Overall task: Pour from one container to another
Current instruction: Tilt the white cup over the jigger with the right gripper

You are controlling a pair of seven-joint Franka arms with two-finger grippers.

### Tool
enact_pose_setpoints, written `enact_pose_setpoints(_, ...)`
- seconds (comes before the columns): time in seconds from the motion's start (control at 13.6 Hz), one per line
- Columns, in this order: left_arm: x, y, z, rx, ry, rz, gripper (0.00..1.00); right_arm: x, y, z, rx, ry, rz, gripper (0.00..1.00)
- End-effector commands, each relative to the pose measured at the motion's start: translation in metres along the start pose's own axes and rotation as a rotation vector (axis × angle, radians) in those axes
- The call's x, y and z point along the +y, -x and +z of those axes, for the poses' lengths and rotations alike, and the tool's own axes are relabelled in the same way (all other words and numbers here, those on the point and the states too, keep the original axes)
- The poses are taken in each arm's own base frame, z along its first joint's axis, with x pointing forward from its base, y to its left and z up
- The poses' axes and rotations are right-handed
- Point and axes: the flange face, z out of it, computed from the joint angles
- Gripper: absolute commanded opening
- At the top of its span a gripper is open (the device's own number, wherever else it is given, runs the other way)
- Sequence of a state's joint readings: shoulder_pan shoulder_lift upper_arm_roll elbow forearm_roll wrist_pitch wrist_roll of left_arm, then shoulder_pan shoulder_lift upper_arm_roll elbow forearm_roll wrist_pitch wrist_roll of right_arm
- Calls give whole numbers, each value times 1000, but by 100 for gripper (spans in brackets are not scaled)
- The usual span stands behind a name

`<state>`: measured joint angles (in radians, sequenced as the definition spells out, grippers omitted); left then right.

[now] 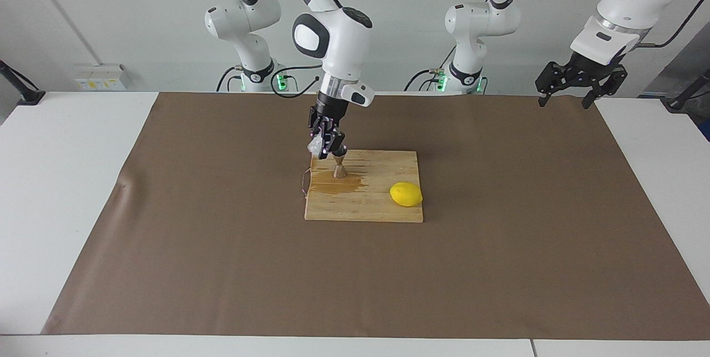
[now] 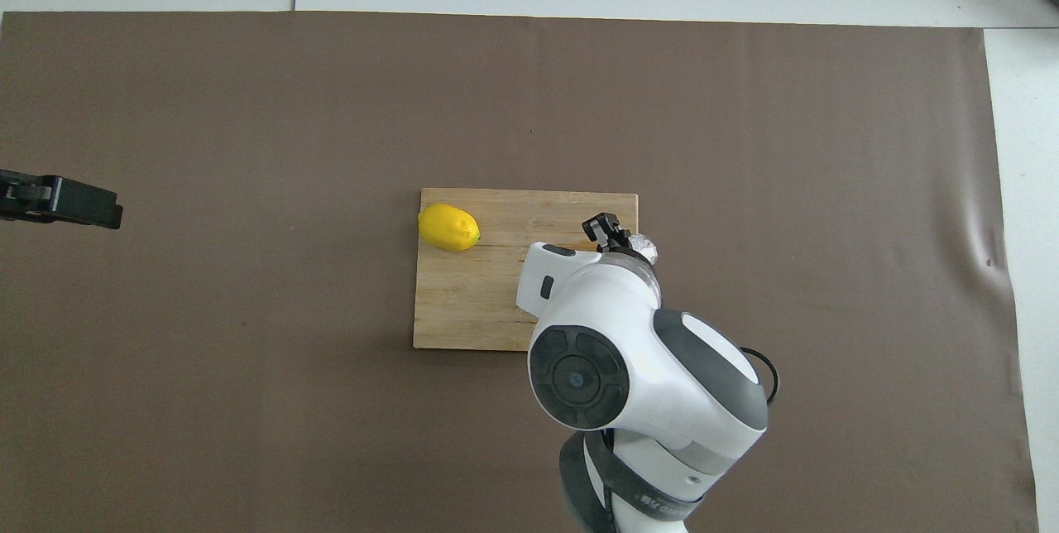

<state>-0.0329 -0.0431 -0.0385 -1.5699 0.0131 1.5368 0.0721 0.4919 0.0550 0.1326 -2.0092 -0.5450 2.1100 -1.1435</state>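
Note:
My right gripper (image 1: pixel 327 149) is shut on the small clear glass cup (image 1: pixel 315 147), which hangs just above the wooden board's corner nearest the robots, beside the top of the steel jigger (image 1: pixel 339 169). The jigger stands upright on the board (image 1: pixel 377 207), with a dark wet patch (image 1: pixel 335 185) around its foot. From overhead the cup (image 2: pixel 644 248) peeks out beside the right gripper (image 2: pixel 622 238), and the arm hides the jigger. My left gripper (image 1: pixel 563 103) waits open in the air over the left arm's end of the table, holding nothing.
A yellow lemon (image 1: pixel 406 194) lies on the board toward the left arm's end, also seen from overhead as the lemon (image 2: pixel 449 228). A brown mat (image 1: pixel 499 246) covers the table. The left gripper's tip (image 2: pixel 62 202) shows at the overhead view's edge.

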Motion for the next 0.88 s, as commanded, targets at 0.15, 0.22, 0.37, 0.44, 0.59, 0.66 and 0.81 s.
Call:
enact_pose_setpoints(0.15, -2, 9, -1, 7, -3, -2, 100, -13, -4, -1, -53, 21, -1, 0)
enact_pose_setpoints(0.22, -2, 9, 0, 5, -3, -4, 100, -13, -3, -1, -60, 22, -4, 0)
enact_pose_setpoints(0.37, -2, 9, 0, 5, -3, -2, 100, -13, -3, -1, -62, 18, 0, 0)
enact_pose_setpoints(0.44, -3, 9, 0, 5, -3, -4, 100, -14, -4, 0, -63, 16, 1, 0)
enact_pose_setpoints(0.59, -2, 9, 0, 5, -3, -2, 100, -14, -9, -1, -68, 23, -11, 0)
enact_pose_setpoints(0.66, -2, 9, -1, 7, -3, -4, 100, -14, -8, -1, -73, 26, -15, 0)
enact_pose_setpoints(0.81, -2, 9, 0, 5, -3, -4, 100, -14, -11, 1, -86, 30, -27, 0)
